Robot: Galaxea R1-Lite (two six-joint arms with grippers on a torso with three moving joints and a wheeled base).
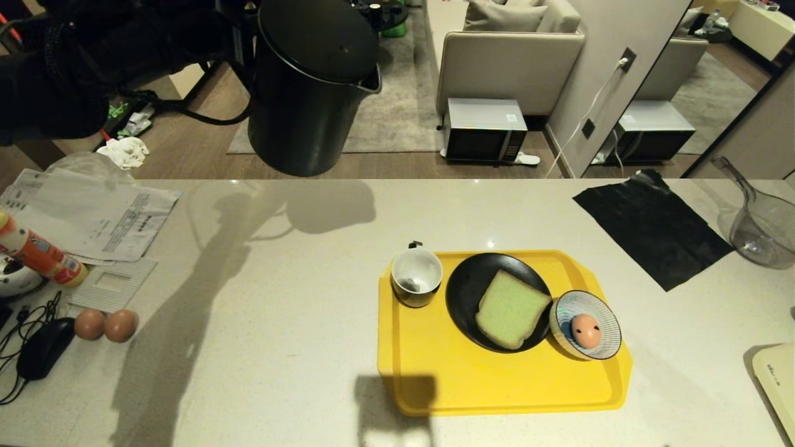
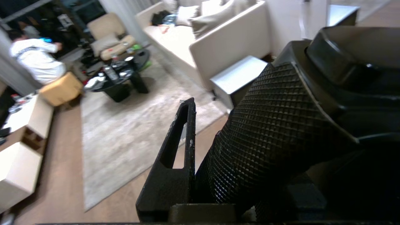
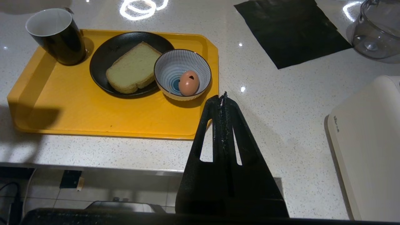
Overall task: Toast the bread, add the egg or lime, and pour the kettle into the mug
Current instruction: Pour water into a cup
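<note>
Kettle up in the air at far left, well beyond the counter's back edge, spout turned toward the tray side, hanging from the left gripper, which is clamped on its cross-hatched handle. It sits a touch tilted already, and that's the worry: it looks like a heavy load on a narrow grip, so a swing on the way over could let it twist in the fingers or dribble early onto the counter.

The target is small, too. The mug stands at the back left corner of the yellow tray, just beside the black plate with the bread on it. Pour off-line or too fast and I'd expect water on the slice or pooling in the tray; bump the rim and the mug could tip. The egg lies in the striped bowl, touching the plate's right side, so little room there.

The kettle itself: tall, matte black, flat lid shut, short spout. Whether it's full, no telling.

The right gripper is pinched together, empty, hovering near the tray's front right corner.
</note>
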